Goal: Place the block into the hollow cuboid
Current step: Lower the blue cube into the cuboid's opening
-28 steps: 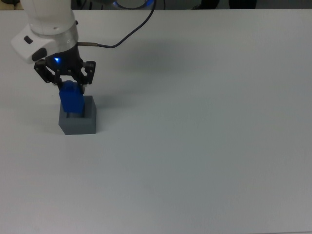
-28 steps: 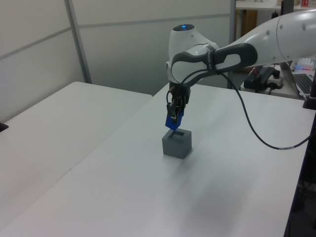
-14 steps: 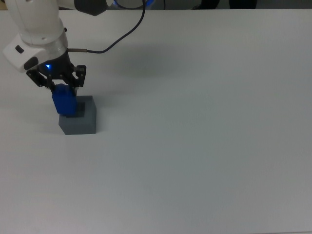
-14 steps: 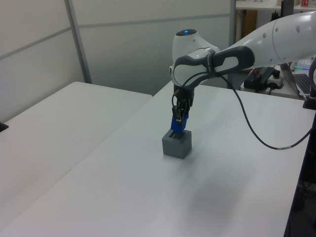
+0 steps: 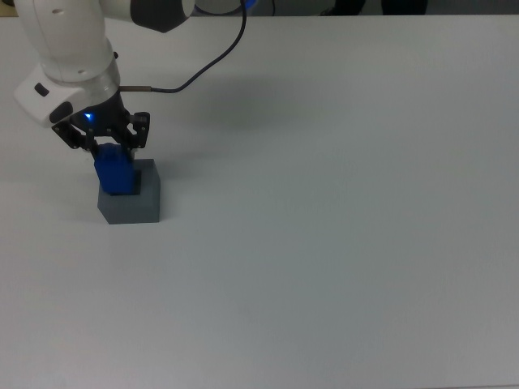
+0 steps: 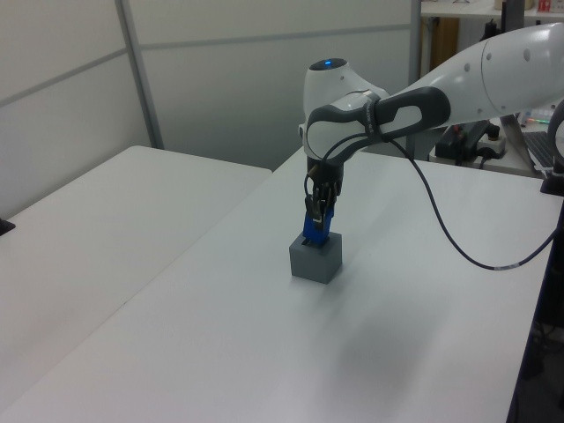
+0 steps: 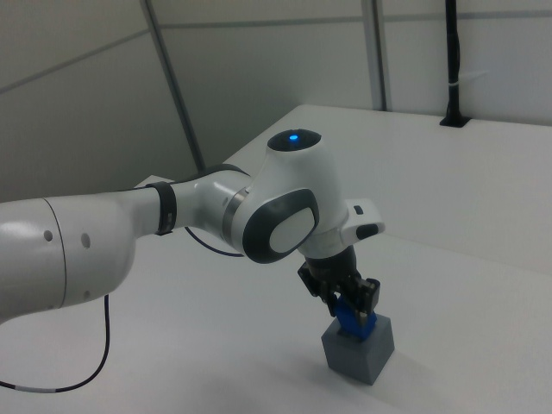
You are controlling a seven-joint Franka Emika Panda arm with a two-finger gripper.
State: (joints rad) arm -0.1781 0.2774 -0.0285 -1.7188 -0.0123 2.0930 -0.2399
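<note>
Tool (image 5: pixel 112 151) clamped on block (image 5: pixel 114 173), seemingly partway inside hollow cuboid (image 5: pixel 134 207).

Hollow cuboid (image 5: pixel 130 201) on table (image 5: pixel 340 211), far toward the top view's left. Block (image 5: pixel 113 172) directly above its top recess, under gripper (image 5: pixel 107 147).

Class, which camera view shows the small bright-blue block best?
The top view: the small bright-blue block shows broadly above the matte grey hollow box. The left view shows a thin strip; in the right view the tool covers most.
</note>
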